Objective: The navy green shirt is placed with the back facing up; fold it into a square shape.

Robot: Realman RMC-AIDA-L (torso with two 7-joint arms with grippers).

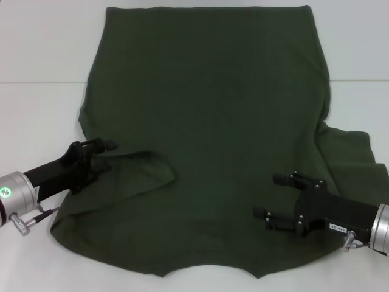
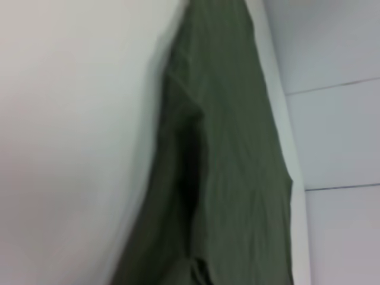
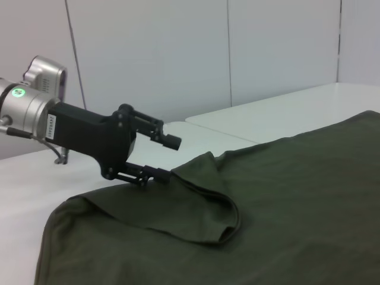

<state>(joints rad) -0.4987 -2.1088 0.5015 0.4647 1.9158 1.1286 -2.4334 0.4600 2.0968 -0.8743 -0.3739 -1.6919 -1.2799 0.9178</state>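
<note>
The olive green shirt (image 1: 213, 134) lies spread flat across the white table (image 1: 36, 48), plain side up, its straight hem at the far edge and the neckline curve at the near edge, closest to the robot. Its left sleeve (image 1: 143, 170) is folded inward, lying on top of the shirt body as a rounded flap. The right sleeve (image 1: 352, 152) is out flat on the table, sticking past the shirt's right side.

Over on the left, the left gripper (image 1: 100, 152) sits low at the shirt's left edge, right at the root of that folded sleeve. From the right wrist view you get the better look: the left gripper (image 3: 160, 157) has its jaws spread, the lower one touching the raised ridge of cloth, the upper one clear above it, nothing pinched between them. The left wrist view shows only the green fabric (image 2: 225, 178) against the table (image 2: 71, 148).

On the right, the right gripper (image 1: 273, 196) is above the shirt's lower right area, near the shoulder, pointing inward toward the middle. Its jaws are spread wide, with bare cloth showing between them and no fabric taken.
</note>
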